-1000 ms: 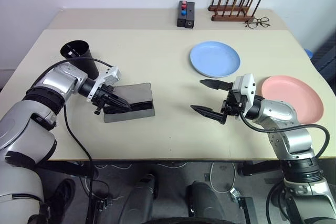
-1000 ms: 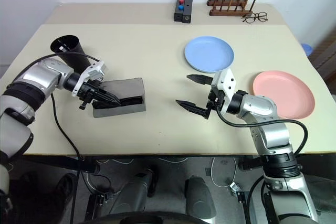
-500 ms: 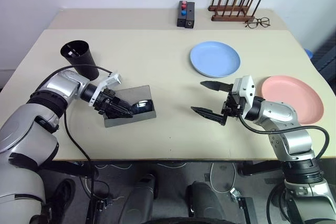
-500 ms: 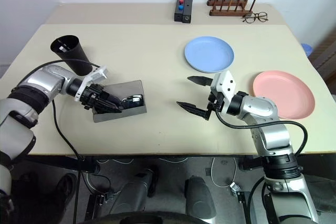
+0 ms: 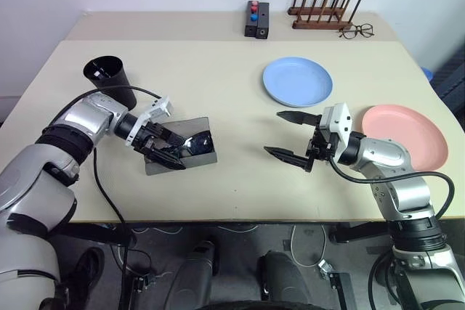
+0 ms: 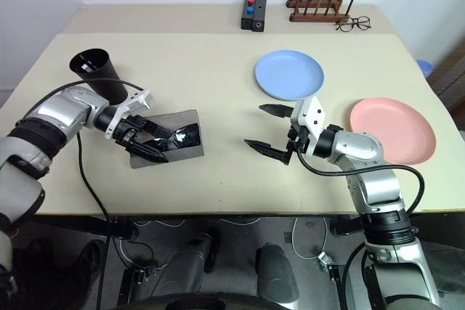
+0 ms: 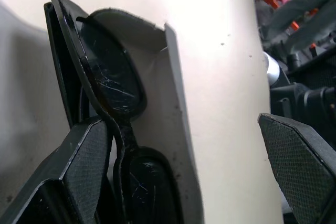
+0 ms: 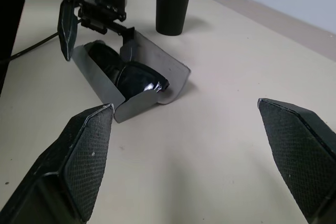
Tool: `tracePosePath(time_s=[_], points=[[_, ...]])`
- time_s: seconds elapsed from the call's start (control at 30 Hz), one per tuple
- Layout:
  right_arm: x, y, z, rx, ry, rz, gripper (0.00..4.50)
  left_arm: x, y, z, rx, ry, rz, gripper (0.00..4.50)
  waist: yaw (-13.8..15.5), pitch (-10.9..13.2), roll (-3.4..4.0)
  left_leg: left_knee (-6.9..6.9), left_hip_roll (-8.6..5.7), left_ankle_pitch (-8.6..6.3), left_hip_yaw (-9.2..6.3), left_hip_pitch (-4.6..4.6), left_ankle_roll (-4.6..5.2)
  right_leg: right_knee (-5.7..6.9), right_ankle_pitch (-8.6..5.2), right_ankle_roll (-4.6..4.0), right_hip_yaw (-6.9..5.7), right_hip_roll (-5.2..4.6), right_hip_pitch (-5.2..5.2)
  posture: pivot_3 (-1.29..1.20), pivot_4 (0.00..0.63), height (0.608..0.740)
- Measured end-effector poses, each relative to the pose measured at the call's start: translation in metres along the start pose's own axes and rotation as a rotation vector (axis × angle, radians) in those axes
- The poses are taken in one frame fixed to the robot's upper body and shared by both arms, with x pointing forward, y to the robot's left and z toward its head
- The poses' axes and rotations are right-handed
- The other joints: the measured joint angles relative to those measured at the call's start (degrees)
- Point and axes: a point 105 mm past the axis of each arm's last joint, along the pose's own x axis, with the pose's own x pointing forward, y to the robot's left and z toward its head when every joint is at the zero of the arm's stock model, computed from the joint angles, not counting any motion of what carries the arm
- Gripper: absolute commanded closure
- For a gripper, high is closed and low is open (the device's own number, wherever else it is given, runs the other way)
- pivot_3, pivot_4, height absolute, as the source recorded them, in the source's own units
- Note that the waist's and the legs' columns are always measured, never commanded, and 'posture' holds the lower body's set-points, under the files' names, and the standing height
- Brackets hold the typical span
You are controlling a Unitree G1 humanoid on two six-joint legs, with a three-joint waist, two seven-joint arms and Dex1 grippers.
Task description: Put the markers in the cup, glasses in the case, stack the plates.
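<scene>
Over the middle right of the table (image 5: 240,201), the right gripper (image 5: 288,136) is held with its two fingers spread wide and nothing between them; bare tabletop lies under their tips. Well beyond those tips, toward the other arm, the grey case (image 5: 180,154) is seen lying open, with the dark sunglasses (image 5: 195,144) resting inside it. The left gripper (image 5: 166,149) is placed right at the case, its fingers parted, one finger (image 7: 84,166) just beside the frame of the sunglasses and the other well clear of it, so the sunglasses are not clamped. Just behind the left wrist, the black cup (image 5: 110,80) stands upright. To the right of the right fingers, the pink plate (image 5: 405,136) is found, and farther back from their tips, the blue plate (image 5: 297,82) lies apart from it, unstacked.
</scene>
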Motion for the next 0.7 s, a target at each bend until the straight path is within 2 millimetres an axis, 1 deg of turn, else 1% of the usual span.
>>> tracePosePath(time_s=[0.17,0.33,0.53,0.63,0.7], points=[[0.0,0.0,-0.001,0.003,0.002,-0.001,0.0,0.003,-0.007,-0.007,0.001,0.045,-0.036,0.04,0.08,0.0,0.0,-0.01,0.0,0.0,0.02,0.01,0.0,0.01,0.0,0.0,0.02,0.01,-0.01,0.0,0.15,0.74],[0.0,-0.001,-0.001,0.002,0.002,-0.001,0.0,0.003,0.002,-0.016,0.049,0.075,0.0,0.04,0.14,0.0,0.01,-0.02,0.0,0.0,0.04,0.01,0.0,0.0,0.0,0.01,0.02,0.02,-0.03,0.0,0.15,0.74],[0.001,0.0,-0.001,0.002,0.002,0.003,0.0,0.002,0.011,-0.002,0.11,-0.013,0.046,0.04,0.11,0.0,0.0,-0.02,-0.01,0.0,0.04,-0.02,0.0,-0.01,0.0,0.0,0.01,-0.02,-0.07,0.0,0.15,0.74],[0.002,0.001,-0.001,0.003,0.003,0.009,0.0,0.001,0.014,0.005,0.127,-0.056,0.064,0.81,0.07,0.0,0.0,-0.02,0.0,0.0,0.05,-0.04,0.0,0.0,0.0,0.01,0.01,-0.02,-0.09,0.0,0.15,0.74],[0.002,0.001,-0.002,0.002,0.002,0.011,0.0,-0.002,0.015,0.008,0.131,-0.074,0.073,1.73,0.05,0.0,0.0,-0.02,0.0,0.0,0.05,-0.04,0.0,0.0,0.0,0.01,0.01,-0.01,-0.1,0.0,0.15,0.74]])
